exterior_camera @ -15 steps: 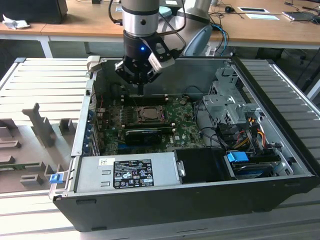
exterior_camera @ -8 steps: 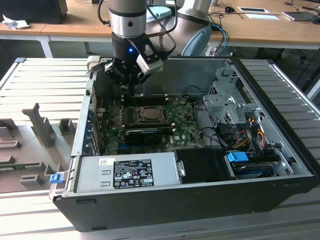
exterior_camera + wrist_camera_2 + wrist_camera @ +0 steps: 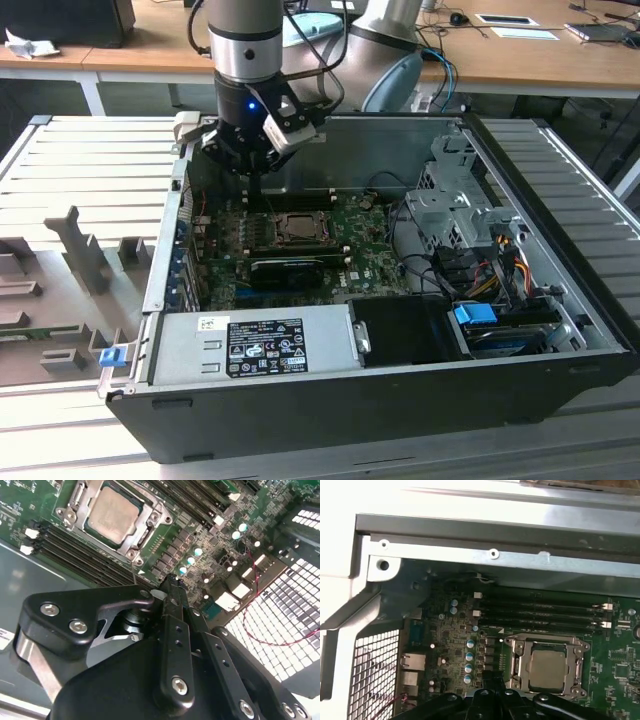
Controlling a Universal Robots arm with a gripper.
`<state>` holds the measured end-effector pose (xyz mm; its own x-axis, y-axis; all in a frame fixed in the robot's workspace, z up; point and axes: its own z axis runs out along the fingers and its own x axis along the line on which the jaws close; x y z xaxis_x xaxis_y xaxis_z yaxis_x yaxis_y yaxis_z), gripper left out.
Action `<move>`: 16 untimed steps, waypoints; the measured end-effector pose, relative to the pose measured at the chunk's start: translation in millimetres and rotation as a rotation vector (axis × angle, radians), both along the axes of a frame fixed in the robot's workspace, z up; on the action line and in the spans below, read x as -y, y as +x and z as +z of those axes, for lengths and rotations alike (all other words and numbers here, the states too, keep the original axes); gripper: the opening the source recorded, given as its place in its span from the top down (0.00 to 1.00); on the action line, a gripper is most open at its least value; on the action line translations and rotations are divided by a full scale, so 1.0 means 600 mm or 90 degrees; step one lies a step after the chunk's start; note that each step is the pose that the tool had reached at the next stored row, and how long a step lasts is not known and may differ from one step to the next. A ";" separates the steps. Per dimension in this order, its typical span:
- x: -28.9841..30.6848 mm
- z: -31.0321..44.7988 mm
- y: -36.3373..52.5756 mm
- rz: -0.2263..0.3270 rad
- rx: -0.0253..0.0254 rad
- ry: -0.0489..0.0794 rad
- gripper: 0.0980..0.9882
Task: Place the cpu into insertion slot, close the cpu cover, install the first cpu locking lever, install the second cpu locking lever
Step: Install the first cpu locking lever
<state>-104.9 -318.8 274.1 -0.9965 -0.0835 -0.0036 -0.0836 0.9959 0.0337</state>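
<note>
The cpu (image 3: 112, 514) (image 3: 547, 666), a pale silver square chip, lies in its socket on the green motherboard (image 3: 370, 245). The cpu cover (image 3: 150, 517) (image 3: 518, 666), a thin metal frame, lies flat around the chip. In the exterior view the socket (image 3: 297, 228) sits mid-board. My gripper (image 3: 170, 582) (image 3: 492, 679) (image 3: 253, 203) hangs above the board beside the socket, toward the exterior view's left and back, near a row of small capacitors (image 3: 469, 661). Its fingers are shut together with nothing between them. I cannot tell how the locking levers stand.
The board lies inside an open computer case (image 3: 560, 250). Black memory slots (image 3: 540, 614) run next to the socket. A power supply (image 3: 255, 345) fills the front; drive bays and cables (image 3: 480, 270) are at the exterior view's right. A perforated rear panel (image 3: 372, 672) stands close to the gripper.
</note>
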 end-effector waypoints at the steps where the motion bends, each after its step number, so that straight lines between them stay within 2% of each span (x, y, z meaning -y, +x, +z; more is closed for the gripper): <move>1: 0.0000 0.000 -0.001 0.000 0.0000 0.000 0.99; 13: 0.0000 -0.004 -0.011 0.000 0.0000 0.000 0.99; 16: 0.0000 -0.010 -0.017 0.000 0.0001 0.000 0.99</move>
